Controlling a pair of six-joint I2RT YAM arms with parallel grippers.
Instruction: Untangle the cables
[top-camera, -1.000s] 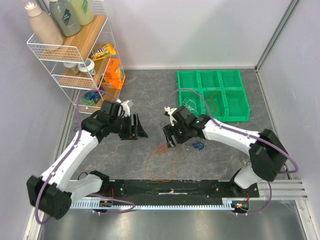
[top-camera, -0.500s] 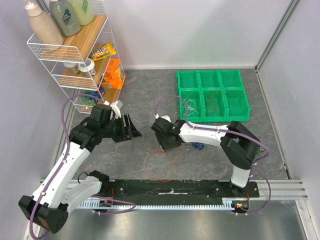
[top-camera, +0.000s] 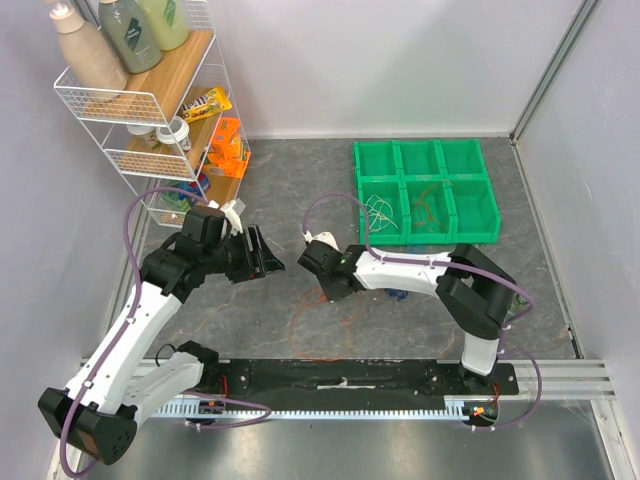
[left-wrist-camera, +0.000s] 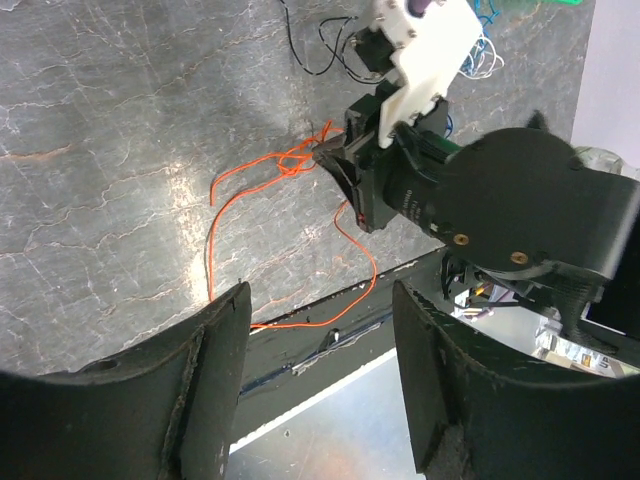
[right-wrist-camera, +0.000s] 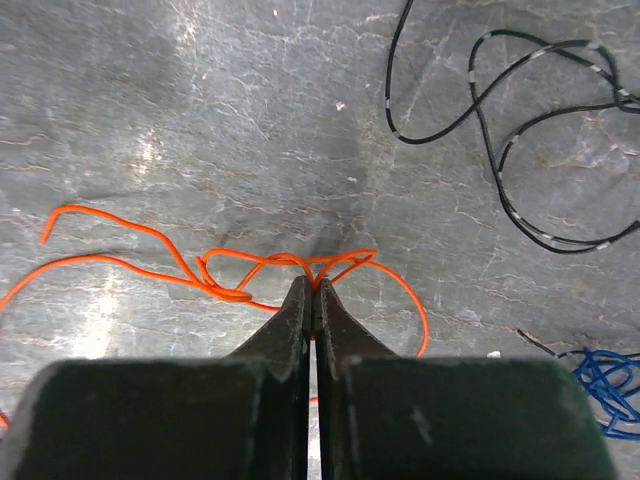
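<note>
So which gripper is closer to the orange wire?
Right. The right gripper is shut on the orange wire at its knot; the left gripper hangs open off to the side, not touching it.

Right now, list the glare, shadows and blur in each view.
Left wrist: glare whitens the table beside the orange cable; the fingers of the left pincer look dark and soft. Right wrist: bright patches at left, a shadow just ahead of the right pincer, cable sharp. Top external: even light, that cable thin and faint.
</note>
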